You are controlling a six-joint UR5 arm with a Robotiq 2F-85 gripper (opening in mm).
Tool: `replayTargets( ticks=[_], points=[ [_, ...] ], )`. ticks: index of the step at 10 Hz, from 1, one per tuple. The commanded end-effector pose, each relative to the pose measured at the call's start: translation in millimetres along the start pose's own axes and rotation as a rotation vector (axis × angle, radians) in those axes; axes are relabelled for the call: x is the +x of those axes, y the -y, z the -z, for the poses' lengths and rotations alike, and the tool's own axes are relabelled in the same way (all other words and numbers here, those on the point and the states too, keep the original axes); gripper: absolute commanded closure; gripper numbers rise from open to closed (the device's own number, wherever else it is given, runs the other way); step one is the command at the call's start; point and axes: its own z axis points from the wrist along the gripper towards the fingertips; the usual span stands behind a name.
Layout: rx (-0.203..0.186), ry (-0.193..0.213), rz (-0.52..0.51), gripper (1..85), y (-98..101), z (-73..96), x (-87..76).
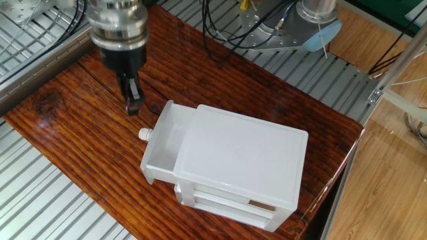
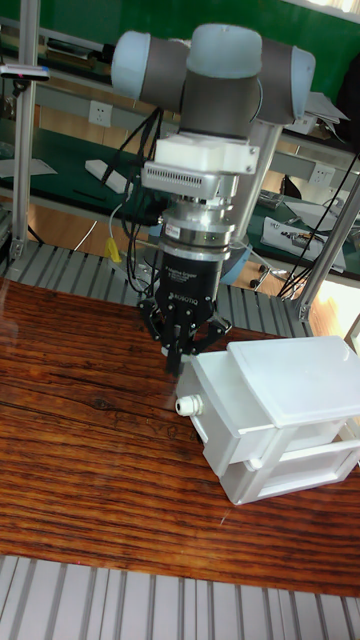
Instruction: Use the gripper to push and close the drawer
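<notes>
One arm reaches down from the upper left of the fixed view, and its gripper (image 1: 133,103) hangs well above the wooden table (image 1: 73,133), a little up and to the left of the drawer (image 1: 160,143). In the tall fixed view the gripper (image 2: 176,362) sits in the middle of the frame, just above the small round knob (image 2: 184,405) and apart from it. Its black fingers (image 1: 134,93) look pressed close together with nothing between them, though the blur in the fixed view makes the tips hard to read. The drawer is the top tray of a white cabinet (image 1: 240,157) that fills the centre and lower right of the fixed view; it sticks out toward the left, partly open, so its bare white inside shows. The knob (image 1: 143,134) points to the left, off the drawer front. Below the top tray, one lower drawer sits shut in the cabinet's front. In the tall fixed view the drawer (image 2: 215,405) juts toward the left from the cabinet (image 2: 290,385) at centre right. Black cables (image 1: 227,33) and the grey-blue robot base (image 1: 293,30) lie across the top of the fixed view.
</notes>
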Motion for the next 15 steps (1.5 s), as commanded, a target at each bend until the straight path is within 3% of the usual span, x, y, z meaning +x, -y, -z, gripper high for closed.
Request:
replayTargets(
  ticks=[1, 2, 4, 5, 7, 12, 15],
  points=[
    [-0.002, -0.043, -0.049, 84.7, -5.7, 13.6, 11.0],
    [0.022, 0.009, -0.050, 84.7, 1.3, 15.9, -1.1],
    [0.030, 0.007, -0.144, 84.7, 3.8, 17.8, 0.5],
    [0.006, -0.001, -0.198, 84.7, -2.1, 17.2, 1.8],
    [0.020, 0.018, -0.201, 84.7, 3.7, 8.4, -6.9],
    [0.002, 0.011, -0.205, 84.7, -4.0, -12.1, -11.5],
    [-0.035, 0.003, -0.213, 84.7, -18.9, -25.9, -9.5]
  ],
)
